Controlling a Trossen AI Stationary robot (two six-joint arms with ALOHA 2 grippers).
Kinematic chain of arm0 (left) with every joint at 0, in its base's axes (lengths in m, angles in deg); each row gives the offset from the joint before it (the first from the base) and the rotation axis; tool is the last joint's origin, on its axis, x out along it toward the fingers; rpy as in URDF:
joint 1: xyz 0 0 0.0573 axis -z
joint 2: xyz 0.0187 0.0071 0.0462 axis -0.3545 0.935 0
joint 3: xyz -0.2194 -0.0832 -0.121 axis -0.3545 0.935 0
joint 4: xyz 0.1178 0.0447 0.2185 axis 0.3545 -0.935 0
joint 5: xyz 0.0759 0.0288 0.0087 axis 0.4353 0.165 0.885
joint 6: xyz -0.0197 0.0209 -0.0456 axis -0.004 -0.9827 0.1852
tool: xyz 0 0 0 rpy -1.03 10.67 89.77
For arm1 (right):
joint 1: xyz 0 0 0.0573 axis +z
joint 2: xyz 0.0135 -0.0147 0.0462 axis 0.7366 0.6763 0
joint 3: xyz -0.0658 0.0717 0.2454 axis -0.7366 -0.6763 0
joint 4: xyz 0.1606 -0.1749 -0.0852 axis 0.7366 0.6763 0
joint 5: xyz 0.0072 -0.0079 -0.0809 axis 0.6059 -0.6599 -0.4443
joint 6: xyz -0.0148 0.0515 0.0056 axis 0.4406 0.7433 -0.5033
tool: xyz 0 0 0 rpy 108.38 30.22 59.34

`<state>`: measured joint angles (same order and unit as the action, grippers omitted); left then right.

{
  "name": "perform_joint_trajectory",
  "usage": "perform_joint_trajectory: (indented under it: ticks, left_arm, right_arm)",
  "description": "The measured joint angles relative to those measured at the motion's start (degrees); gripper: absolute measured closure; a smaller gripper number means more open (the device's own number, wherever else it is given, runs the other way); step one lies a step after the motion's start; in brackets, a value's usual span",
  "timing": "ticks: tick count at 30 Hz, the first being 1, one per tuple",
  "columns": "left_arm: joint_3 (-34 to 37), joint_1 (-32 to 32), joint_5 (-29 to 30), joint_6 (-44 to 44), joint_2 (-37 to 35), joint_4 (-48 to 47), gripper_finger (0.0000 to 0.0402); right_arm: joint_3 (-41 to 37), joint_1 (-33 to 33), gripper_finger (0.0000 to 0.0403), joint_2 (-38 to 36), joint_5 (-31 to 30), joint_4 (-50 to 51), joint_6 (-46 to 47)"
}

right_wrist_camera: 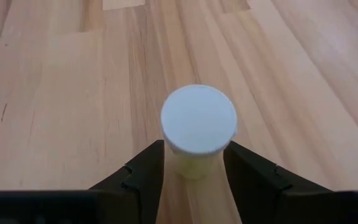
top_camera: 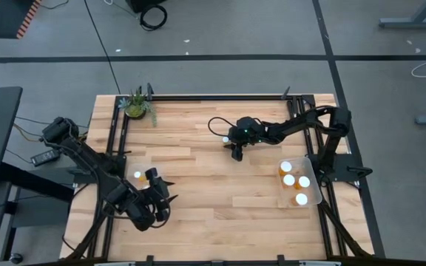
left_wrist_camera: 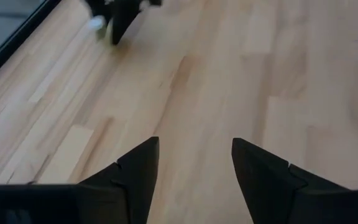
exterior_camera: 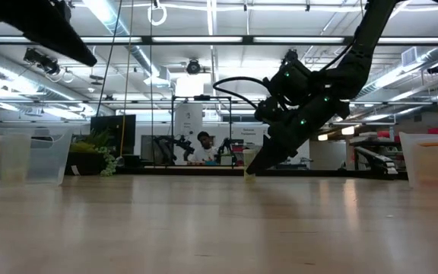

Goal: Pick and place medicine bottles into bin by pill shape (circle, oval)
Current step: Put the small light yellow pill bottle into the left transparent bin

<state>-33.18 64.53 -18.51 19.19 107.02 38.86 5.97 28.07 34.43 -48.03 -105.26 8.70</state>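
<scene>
R gripper (top_camera: 237, 154) stands at mid-table, tilted down to the wood, its fingers (right_wrist_camera: 143, 171) on either side of a white-capped bottle (right_wrist_camera: 197, 127) that stands upright on the boards; the pads sit right beside its pale body, but whether they press it cannot be told. In the low view the same gripper (exterior_camera: 255, 167) meets the table (top_camera: 198, 170) at the bottle's foot. L gripper (top_camera: 156, 209) hangs over the near-left part of the table, jaws apart w/ nothing between the fingers (left_wrist_camera: 135, 171), only bare planks. Beside it, a clear bin (top_camera: 128, 171) holds one bottle (top_camera: 137, 176). At the right edge a second bin (top_camera: 315, 193) holds four bottles (top_camera: 289, 179), caps up, amber bodies showing. A potted plant (top_camera: 137, 105) sits at the far-left corner.
</scene>
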Motion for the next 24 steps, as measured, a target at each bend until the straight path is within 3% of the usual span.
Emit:
perform_joint_trajectory:
  ticks: [9,16,24]
  left_arm:
    - [0.0,-1.1,1.7,-15.1,0.0,11.2,0.0205]
    - [0.0,-7.0,1.6,-14.9,0.0,12.3,0.0211]
    - [0.0,-17.7,-10.8,-23.0,0.0,18.2,0.0203]
  right_arm:
    - [0.0,0.0,0.0274,0.0,0.0,0.0,-0.3]
    - [0.0,0.0,0.0289,0.0,0.0,-0.3,-1.3]
    - [-0.1,1.3,0.0286,-3.6,0.3,1.5,-1.3]
